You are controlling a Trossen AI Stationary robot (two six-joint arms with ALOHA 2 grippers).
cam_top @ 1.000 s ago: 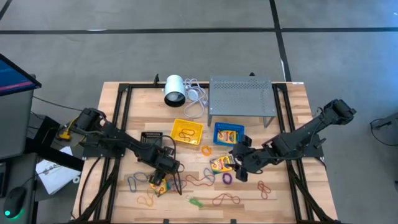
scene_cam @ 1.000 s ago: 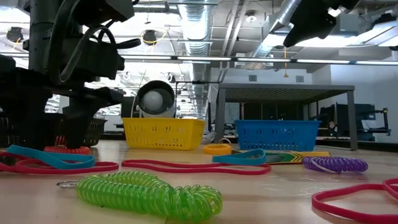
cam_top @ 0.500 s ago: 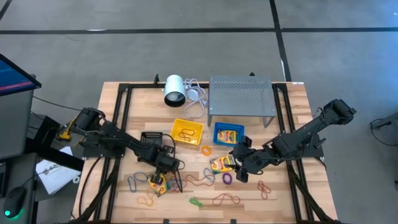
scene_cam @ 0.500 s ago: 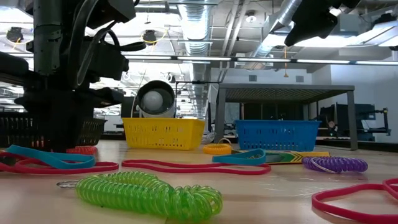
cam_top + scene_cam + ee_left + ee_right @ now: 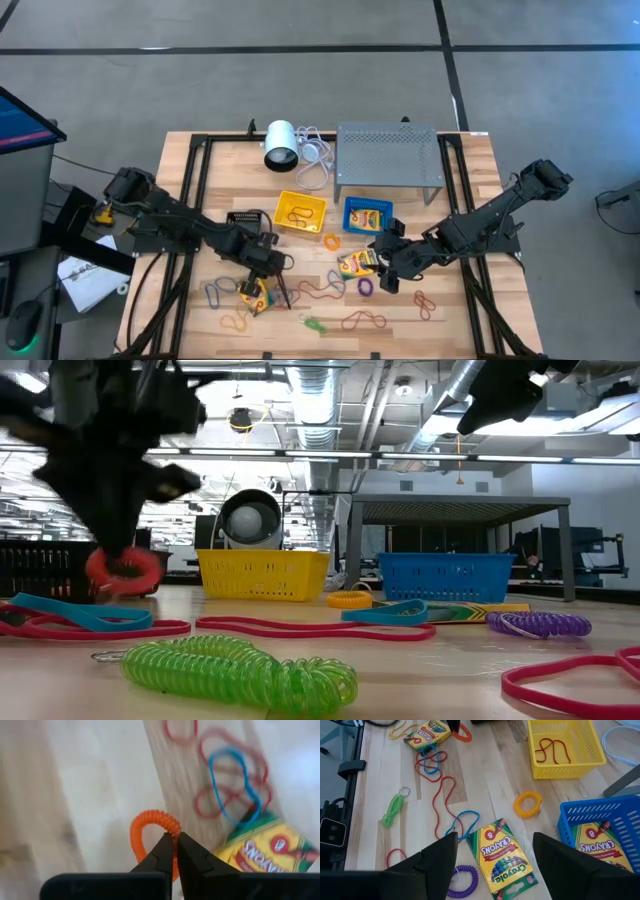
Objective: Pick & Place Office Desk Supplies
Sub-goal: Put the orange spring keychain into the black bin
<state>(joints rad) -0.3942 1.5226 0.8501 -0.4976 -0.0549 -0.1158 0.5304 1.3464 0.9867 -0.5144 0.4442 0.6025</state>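
Left end effector (image 5: 174, 851) clamped on orange coil ring (image 5: 150, 827), lifted.

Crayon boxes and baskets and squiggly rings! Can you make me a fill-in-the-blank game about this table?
1. The left gripper is pinching a coiled ring coloured ____.
2. The yellow basket holds a rubber band coloured ____.
3. The crayon box in a basket sits in the ____ one.
4. The right gripper hovers over another crayon box with its jaws ____.

Missing words: orange; red; blue; open
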